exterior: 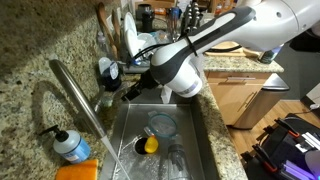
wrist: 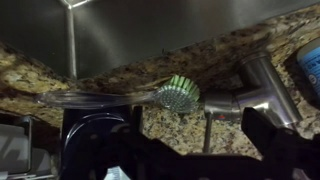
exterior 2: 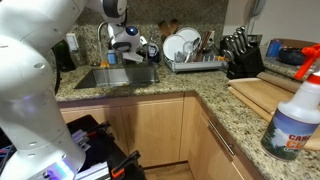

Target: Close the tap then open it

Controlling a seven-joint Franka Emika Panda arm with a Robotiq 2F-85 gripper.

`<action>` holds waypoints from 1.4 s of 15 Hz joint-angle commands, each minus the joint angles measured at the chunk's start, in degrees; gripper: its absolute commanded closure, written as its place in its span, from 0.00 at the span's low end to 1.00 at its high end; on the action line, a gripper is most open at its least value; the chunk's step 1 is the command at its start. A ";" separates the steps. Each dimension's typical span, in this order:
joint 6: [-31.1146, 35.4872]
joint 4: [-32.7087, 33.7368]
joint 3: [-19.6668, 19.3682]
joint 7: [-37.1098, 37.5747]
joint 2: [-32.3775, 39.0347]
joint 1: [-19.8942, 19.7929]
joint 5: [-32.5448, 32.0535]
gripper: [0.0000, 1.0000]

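Well, from where I stand the white arm (exterior: 215,35) reaches in over the sink (exterior: 195,140) and its gripper (exterior: 128,92) hangs low at the back rim, close to the foot of the tap (exterior: 85,105). The tap's long steel spout slants down across the near side of an exterior view, its end over the basin. I cannot tell whether the gripper touches it.

In the wrist view the dark jaws stand apart at the bottom edge, nothing between them, with the gripper (wrist: 180,140) facing the speckled granite tabletop (wrist: 30,75). The tap's steel body (wrist: 262,78) rises at the right, and a brush (wrist: 180,93) with green bristles lies on the granite just beside it.

A clear soap bottle (exterior: 70,145) with blue liquid stands near the spout. Down in the basin sit a glass bowl (exterior: 162,125) and something yellow (exterior: 150,143). Further along the tabletop (exterior 2: 150,92) I see a dish rack (exterior 2: 190,50), a knife block (exterior 2: 240,55) and a spray bottle (exterior 2: 295,120) up close.
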 commanded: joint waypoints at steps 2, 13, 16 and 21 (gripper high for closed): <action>0.12 8.22 2.33 1.95 7.25 -1.91 0.29 0.00; 10.92 18.44 17.47 -3.76 19.53 -3.94 -13.34 0.00; 13.60 19.91 21.11 -3.57 23.99 -3.70 -22.99 0.00; 12.02 19.72 16.05 -0.60 23.11 -2.14 -23.22 0.00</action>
